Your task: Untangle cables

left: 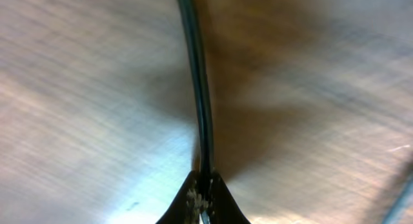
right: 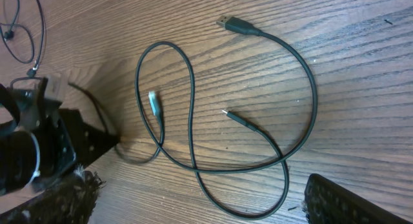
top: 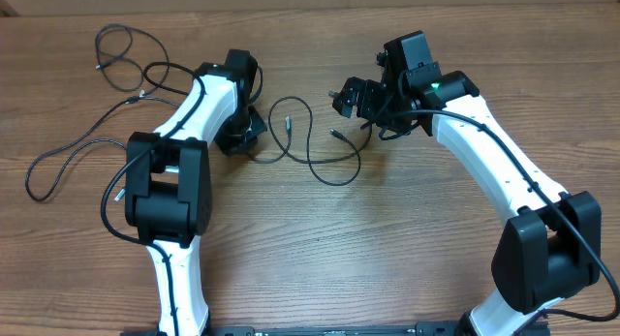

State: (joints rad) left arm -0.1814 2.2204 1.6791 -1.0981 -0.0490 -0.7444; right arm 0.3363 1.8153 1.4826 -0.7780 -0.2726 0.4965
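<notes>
Cables (right: 315, 101) lie in two groups on the wooden surface (top: 387, 239). One group sprawls toward the far left corner, where thin black cords loop over one another and a long cord (top: 85, 137) trails out toward the left edge. The other is a looped cable (top: 291, 100) in the middle, between the two arms.

The right wrist view shows this middle cable most clearly. It crosses itself in loose curves, with a flat plug (right: 233, 24) lying free at the top. Two smaller plug ends (right: 153, 100) rest inside the loops, apart from each other.

The left claw (left: 205, 197) is down at the surface and closed, its tips pinched on one black cable (left: 201, 88). That cable runs straight away from the tips across the wood. From overhead the left claw sits just beside the left end of the middle loops.

The right claw (top: 350, 96) hovers near the right side of the same loops with its jaws spread wide. It grips nothing, and in its own wrist view the cable lies on the wood between its two fingers (right: 348, 199).
</notes>
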